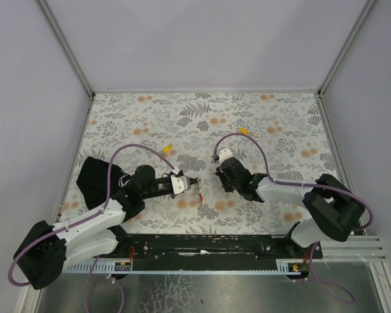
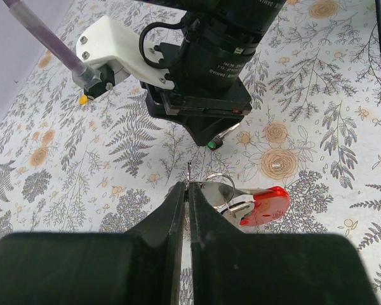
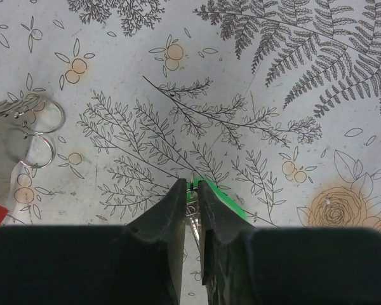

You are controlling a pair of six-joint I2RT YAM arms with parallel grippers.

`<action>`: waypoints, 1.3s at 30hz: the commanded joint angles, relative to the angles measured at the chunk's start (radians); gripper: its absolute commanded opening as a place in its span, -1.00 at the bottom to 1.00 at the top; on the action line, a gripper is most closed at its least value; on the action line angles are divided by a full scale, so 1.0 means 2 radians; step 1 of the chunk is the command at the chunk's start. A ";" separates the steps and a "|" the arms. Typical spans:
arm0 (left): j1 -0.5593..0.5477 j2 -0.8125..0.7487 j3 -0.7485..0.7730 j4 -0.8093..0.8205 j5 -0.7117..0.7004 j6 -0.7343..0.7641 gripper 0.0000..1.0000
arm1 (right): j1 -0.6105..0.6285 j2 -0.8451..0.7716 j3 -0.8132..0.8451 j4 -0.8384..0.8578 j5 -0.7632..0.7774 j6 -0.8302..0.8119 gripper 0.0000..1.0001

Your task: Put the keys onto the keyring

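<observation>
On the floral bench (image 1: 247,117), lower centre of each wrist view, the left end effector (image 2: 189,194) pinches the red keyring (image 2: 263,204), and the right end effector (image 3: 192,190) is closing on a green-capped key (image 3: 225,200).

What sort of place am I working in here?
Probably a lab robot cell: plain panels in metal framing surround a floral tablecloth, with the left arm and right arm bolted to a rail at its near edge.

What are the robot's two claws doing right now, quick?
Left gripper: closed, pinching the keyring.
Right gripper: closing on the green key.
</observation>
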 commanded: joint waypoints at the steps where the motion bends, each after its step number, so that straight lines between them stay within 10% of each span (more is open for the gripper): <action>1: 0.003 -0.002 0.008 0.031 0.001 -0.002 -1.00 | 0.004 0.004 0.021 0.002 0.019 0.000 -0.64; 20: 0.003 -0.004 0.008 0.029 0.004 -0.002 -1.00 | 0.004 -0.007 0.020 -0.008 -0.008 -0.019 -1.00; 39: 0.003 0.004 0.012 0.021 0.019 0.002 -1.00 | 0.004 -0.189 -0.003 -0.002 -0.195 -0.230 -1.00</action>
